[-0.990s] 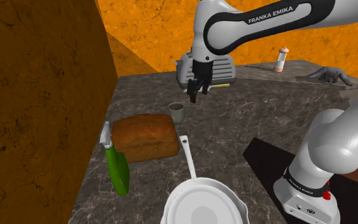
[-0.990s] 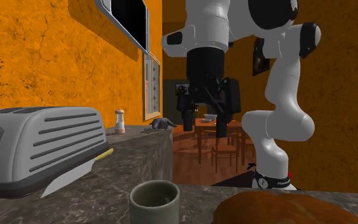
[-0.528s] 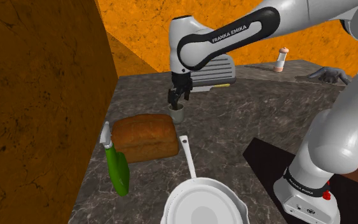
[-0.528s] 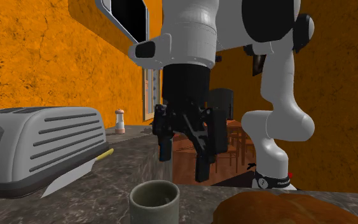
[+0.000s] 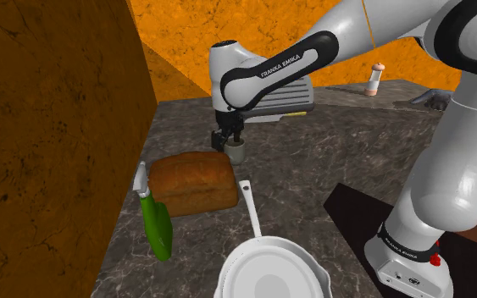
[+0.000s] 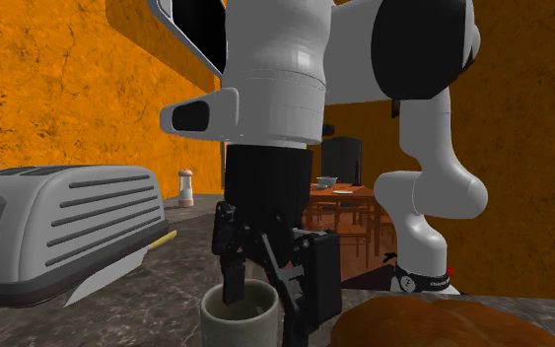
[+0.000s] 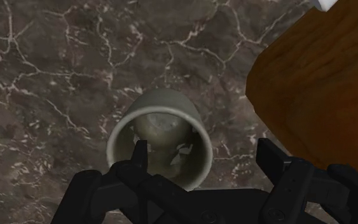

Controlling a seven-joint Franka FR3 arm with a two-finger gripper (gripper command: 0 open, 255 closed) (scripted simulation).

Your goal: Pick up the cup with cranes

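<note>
- The gripper (image 7: 203,153) is spread wide: one finger dips inside the upright grey-green cup (image 7: 161,137), the other stands outside its loaf-side wall.
- The cup stands on the marble counter (image 5: 330,161), at one o'clock from the bread loaf (image 5: 192,182) in the shoulder view.

A home kitchen: a dark marble counter (image 5: 338,148) carries a toaster (image 6: 63,227), a bread loaf (image 5: 192,181), a frying pan (image 5: 270,271) and a shaker (image 5: 374,79), with a dining table and chairs (image 6: 349,202) beyond, between orange walls (image 6: 68,89).
</note>
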